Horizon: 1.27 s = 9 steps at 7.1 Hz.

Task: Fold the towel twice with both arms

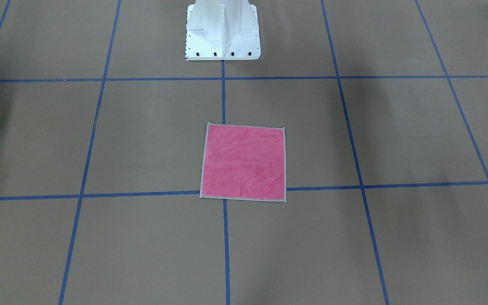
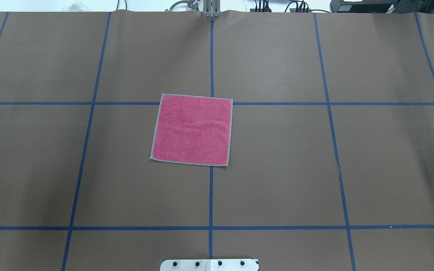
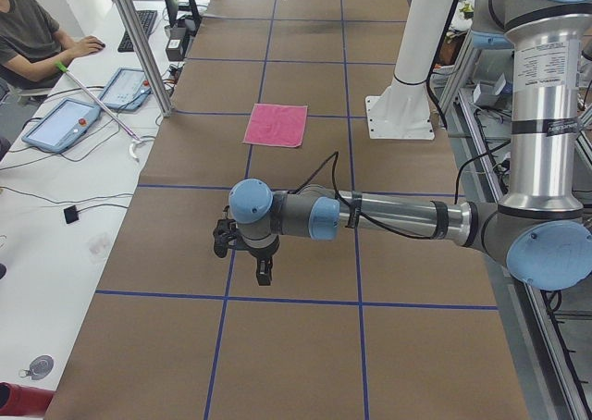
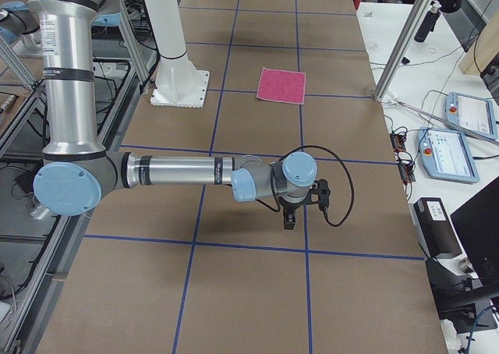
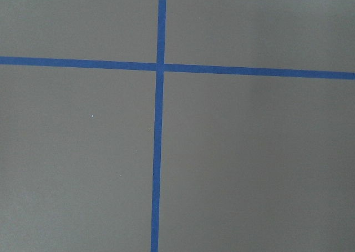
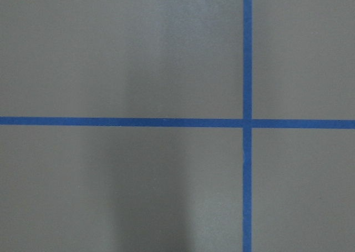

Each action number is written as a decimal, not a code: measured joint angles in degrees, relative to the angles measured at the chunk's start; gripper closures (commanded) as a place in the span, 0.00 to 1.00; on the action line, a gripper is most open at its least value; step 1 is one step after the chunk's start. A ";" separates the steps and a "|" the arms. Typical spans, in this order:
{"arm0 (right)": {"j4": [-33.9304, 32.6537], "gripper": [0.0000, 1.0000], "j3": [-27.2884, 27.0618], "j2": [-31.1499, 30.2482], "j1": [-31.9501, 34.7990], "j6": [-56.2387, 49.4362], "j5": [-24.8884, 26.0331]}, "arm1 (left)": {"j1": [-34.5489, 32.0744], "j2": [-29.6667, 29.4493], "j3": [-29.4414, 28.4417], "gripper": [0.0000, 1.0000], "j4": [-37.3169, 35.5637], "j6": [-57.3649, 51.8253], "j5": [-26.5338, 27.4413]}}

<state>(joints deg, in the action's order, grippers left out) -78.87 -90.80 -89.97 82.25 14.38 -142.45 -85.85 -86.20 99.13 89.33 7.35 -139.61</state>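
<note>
The towel (image 2: 192, 130) is pink with a pale grey edge. The worktop (image 2: 277, 169) is brown, with blue lines (image 2: 211, 195) that make big squares. The left arm (image 3: 398, 218) and right arm (image 4: 179, 171) are grey and silver with light blue caps.

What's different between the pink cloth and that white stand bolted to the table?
The towel is pink with pale grey edging; the stand is plain white. The towel lies flat and unfolded; the stand rises as a column from a plate. The towel looks fuzzy; the stand looks rigid, with dark bolts along its edge. Both sit on the brown table, on its middle blue tape line.
</note>
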 measured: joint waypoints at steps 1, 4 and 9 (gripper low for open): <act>0.46 0.00 -0.92 -0.29 -0.50 3.06 -1.11 | 0.07 0.02 0.56 0.00 0.09 0.03 -0.03; 0.67 0.00 -8.79 0.25 -5.92 17.38 -1.11 | 0.21 -0.09 0.75 0.00 1.84 0.01 -0.05; 0.59 0.02 -17.90 18.02 -30.30 67.56 11.31 | 0.71 -1.30 0.81 0.00 3.14 1.22 -0.05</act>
<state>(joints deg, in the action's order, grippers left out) -78.28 -108.70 -71.95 51.95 81.94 -131.14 -85.15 -87.50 99.94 92.47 8.57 -139.66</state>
